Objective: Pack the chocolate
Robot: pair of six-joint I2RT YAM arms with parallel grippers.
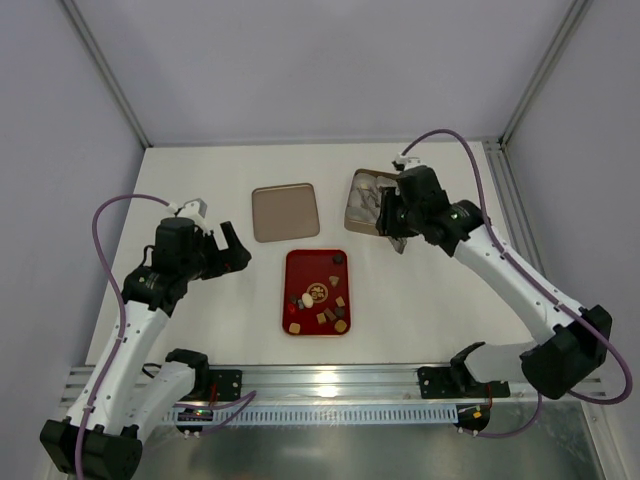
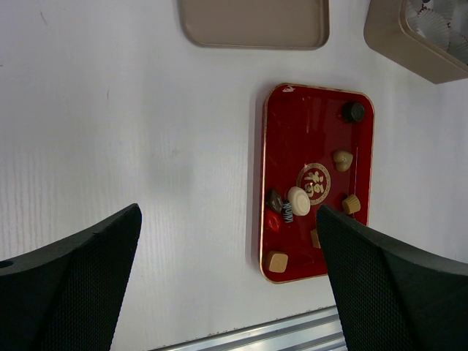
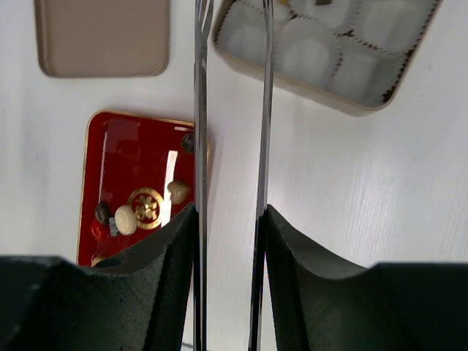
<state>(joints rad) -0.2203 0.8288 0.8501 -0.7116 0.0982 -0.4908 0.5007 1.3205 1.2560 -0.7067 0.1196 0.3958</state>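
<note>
Several small chocolates, dark, tan and one whitish, lie on the red tray. In the left wrist view I see a dark round piece, a whitish round one and a tan square one on the tray. My right gripper is shut on thin metal tongs and hovers over the tan box of white paper cups. My left gripper is open and empty, left of the tray.
The box's flat tan lid lies behind the tray, left of the box. A metal rail runs along the table's near edge. Walls enclose the table at the back and sides.
</note>
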